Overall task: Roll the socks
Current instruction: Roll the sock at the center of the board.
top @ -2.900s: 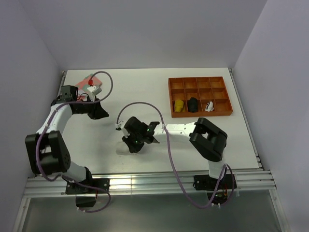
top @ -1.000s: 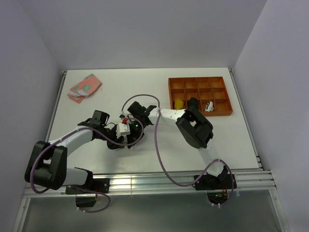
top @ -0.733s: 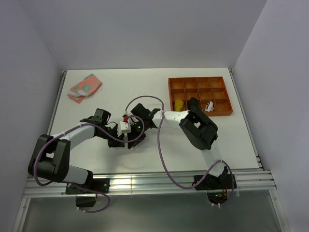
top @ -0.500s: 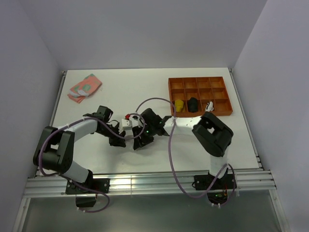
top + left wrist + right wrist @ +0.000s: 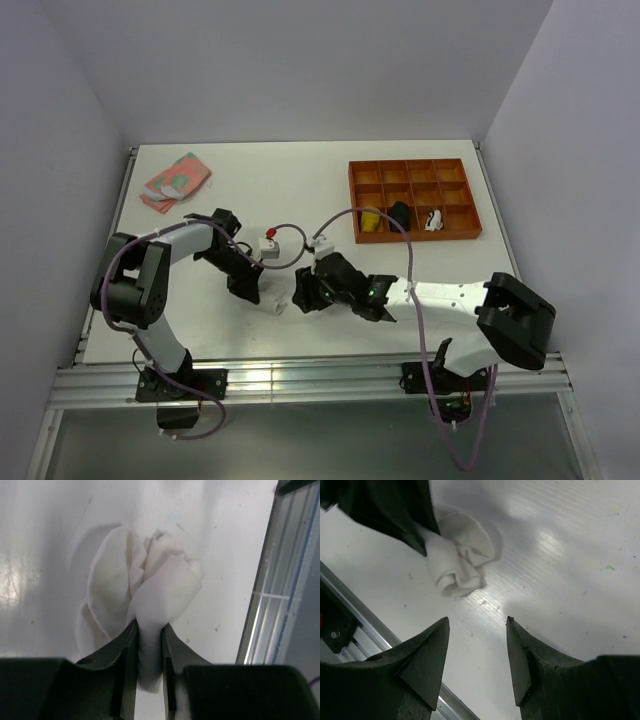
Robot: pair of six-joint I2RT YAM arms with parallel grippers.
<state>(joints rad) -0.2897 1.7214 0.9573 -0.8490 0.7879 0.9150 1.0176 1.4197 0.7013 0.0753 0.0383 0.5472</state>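
Observation:
A plain white sock (image 5: 150,580) lies bunched on the white table near its front edge. My left gripper (image 5: 148,630) is shut on a fold of it, the cloth pinched between both fingers. From above, the left gripper (image 5: 250,288) stands over the sock (image 5: 271,305). My right gripper (image 5: 303,292) sits just right of it, apart from the cloth. In the right wrist view the right gripper (image 5: 477,621) is open and empty, with the sock (image 5: 460,562) beyond its tips and the left gripper's finger (image 5: 395,510) on it.
An orange divided tray (image 5: 410,163) stands at the back right with a yellow bundle (image 5: 370,218), a black bundle (image 5: 400,215) and a white-and-black bundle (image 5: 432,219). A pink and green folded cloth (image 5: 176,180) lies at the back left. The table's metal front rail (image 5: 280,605) is close by.
My right gripper opened, let go of the sock and drew back to the right. My left gripper closed on the sock and now holds it alone.

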